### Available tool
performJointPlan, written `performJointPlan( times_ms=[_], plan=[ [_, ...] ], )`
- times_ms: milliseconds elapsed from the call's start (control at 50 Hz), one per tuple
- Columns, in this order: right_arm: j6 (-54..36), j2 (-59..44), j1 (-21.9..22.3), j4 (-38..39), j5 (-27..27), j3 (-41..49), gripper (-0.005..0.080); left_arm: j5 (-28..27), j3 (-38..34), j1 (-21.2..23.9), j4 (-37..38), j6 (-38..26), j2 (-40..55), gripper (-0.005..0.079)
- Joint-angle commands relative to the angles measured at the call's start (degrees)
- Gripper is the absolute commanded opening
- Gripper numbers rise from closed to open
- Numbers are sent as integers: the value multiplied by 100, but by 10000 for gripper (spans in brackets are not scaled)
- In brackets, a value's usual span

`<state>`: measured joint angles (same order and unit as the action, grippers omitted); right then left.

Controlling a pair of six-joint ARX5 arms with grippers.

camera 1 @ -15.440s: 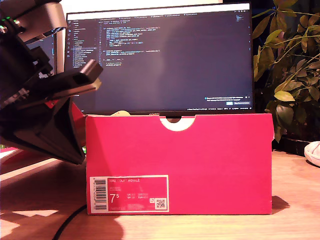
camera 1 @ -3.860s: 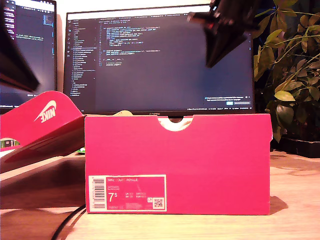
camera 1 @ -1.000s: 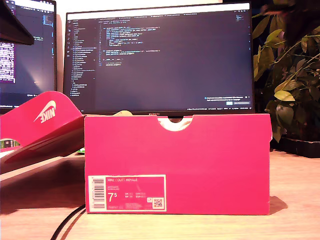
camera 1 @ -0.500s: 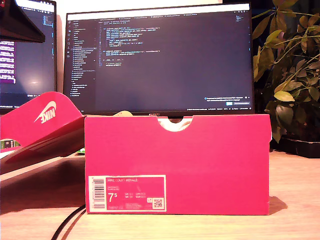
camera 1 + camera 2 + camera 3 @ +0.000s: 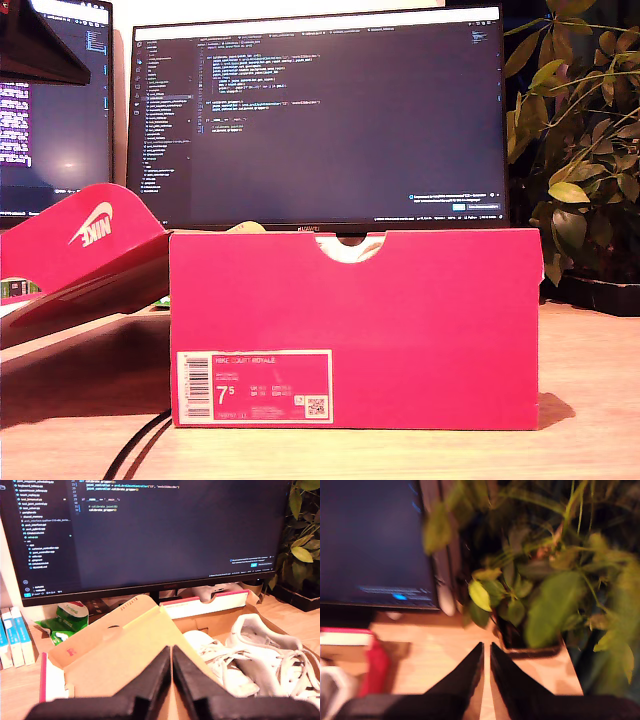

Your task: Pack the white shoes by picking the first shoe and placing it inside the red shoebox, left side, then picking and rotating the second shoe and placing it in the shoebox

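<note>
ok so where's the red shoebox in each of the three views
Exterior view: the red shoebox fills the centre foreground, label end facing the camera.
First wrist view: seen from above and open, its red-edged far wall beyond the white shoes inside.
Second wrist view: only a blurred red corner at the picture's edge.
Shared landmark: the large monitor behind the box shows in all three views.

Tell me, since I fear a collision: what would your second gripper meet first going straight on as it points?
Likely the potted plant: my second gripper, shut and empty, aims over bare table at its pot, though depth is unclear.
</note>
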<state>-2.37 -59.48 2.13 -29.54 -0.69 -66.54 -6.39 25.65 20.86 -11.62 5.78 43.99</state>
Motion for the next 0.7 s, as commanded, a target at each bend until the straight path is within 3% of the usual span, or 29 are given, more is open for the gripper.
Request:
performJointPlan(
  times_ms=[0, 680],
  plan=[
    [68, -44, -37, 11, 31, 323, -13, -17, -136, -24, -35, -85, 33, -18],
    [258, 1196, -249, 227, 59, 1768, -13, -22, -181, -26, -264, -133, 356, -18]
  ],
)
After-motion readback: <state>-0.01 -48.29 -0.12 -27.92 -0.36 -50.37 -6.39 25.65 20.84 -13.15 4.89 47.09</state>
